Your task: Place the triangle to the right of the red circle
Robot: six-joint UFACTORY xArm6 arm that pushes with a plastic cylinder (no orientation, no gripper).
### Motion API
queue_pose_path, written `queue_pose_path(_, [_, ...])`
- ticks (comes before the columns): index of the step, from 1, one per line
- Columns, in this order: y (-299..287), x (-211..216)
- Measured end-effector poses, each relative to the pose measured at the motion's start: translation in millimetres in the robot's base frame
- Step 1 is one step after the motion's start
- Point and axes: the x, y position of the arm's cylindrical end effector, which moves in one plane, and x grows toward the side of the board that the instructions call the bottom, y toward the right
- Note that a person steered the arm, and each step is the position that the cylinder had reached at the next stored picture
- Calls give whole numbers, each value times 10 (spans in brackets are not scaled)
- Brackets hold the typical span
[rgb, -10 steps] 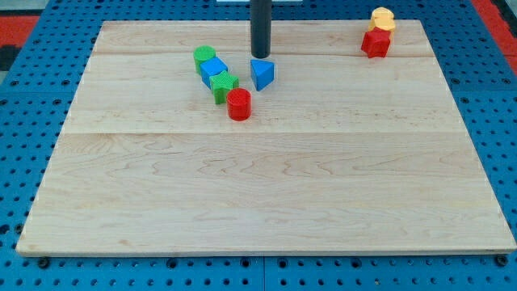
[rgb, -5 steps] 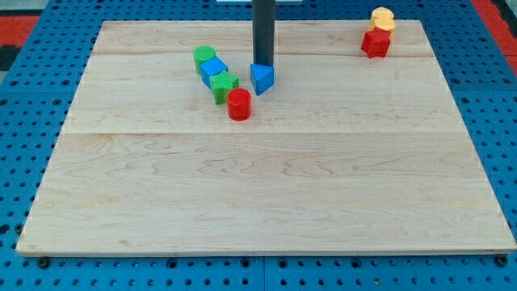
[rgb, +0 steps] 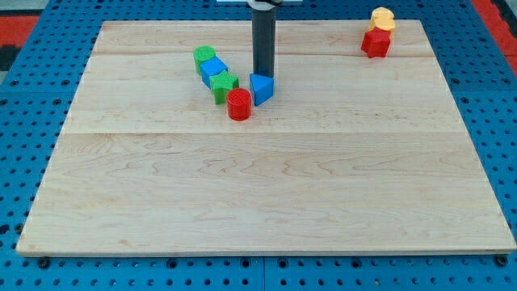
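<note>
The blue triangle [rgb: 262, 88] lies on the wooden board [rgb: 266, 186], just right of the red circle [rgb: 239, 105] and slightly above it in the view, close to or touching it. My tip [rgb: 262, 73] stands right behind the triangle's top edge, touching it. The rod rises straight up out of the view's top.
A green circle [rgb: 203, 56], a blue block [rgb: 214, 69] and a green block [rgb: 224, 85] form a diagonal row up-left of the red circle. A yellow block [rgb: 383, 18] and a red block [rgb: 376, 42] sit at the board's top right corner.
My tip moved down the view and pushed the blue triangle down, bringing it close beside the red circle. The other blocks stayed put.
</note>
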Motion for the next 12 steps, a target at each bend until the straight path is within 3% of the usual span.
queue_pose_path(12, [0,216])
